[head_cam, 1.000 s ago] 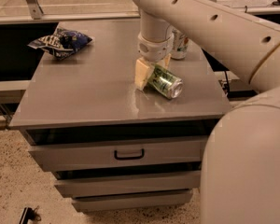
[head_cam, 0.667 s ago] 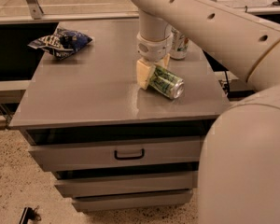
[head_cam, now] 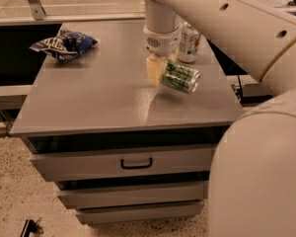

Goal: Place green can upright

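The green can (head_cam: 180,77) has a bright green patterned body and a silver end facing right. It lies on its side, tilted, a little above the grey tabletop (head_cam: 98,98), right of centre. My gripper (head_cam: 163,71) comes down from the arm above and is shut on the can's left end. One pale yellow finger (head_cam: 153,71) shows at the can's left; the other is hidden behind the can.
A silver-white can (head_cam: 189,43) stands upright just behind the gripper. A blue chip bag (head_cam: 64,44) lies at the back left. The table is a drawer cabinet with a handle (head_cam: 136,163) in front. My arm's large body fills the right side.
The green can has risen slightly off the tabletop in the gripper, still on its side. The gripper has moved up with it.
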Motion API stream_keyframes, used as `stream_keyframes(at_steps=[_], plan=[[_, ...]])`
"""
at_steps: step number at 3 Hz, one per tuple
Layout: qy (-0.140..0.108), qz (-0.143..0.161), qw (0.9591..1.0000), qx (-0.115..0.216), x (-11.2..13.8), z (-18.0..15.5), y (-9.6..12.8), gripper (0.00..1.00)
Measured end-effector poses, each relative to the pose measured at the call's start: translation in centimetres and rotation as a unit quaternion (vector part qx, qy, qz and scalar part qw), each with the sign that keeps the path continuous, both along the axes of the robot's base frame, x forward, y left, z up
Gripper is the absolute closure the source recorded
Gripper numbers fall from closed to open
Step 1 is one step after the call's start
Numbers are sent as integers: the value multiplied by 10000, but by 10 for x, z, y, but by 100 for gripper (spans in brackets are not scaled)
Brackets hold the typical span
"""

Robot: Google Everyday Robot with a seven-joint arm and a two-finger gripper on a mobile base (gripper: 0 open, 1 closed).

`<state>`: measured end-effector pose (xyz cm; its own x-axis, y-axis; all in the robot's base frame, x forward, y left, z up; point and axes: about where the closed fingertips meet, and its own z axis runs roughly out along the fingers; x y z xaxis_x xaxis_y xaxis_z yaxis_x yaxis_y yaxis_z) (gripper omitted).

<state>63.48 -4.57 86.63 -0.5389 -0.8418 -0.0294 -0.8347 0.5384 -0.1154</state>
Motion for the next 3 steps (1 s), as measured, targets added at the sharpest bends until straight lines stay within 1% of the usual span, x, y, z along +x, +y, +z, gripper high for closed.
stream_keyframes(at_steps=[1, 2, 3], plan=[[-356, 587, 9968, 409, -13, 38, -3, 100], [-870, 1035, 9825, 1279, -39, 72, -9, 100], [-1341, 1446, 9568, 2138, -63, 82, -12, 100]])
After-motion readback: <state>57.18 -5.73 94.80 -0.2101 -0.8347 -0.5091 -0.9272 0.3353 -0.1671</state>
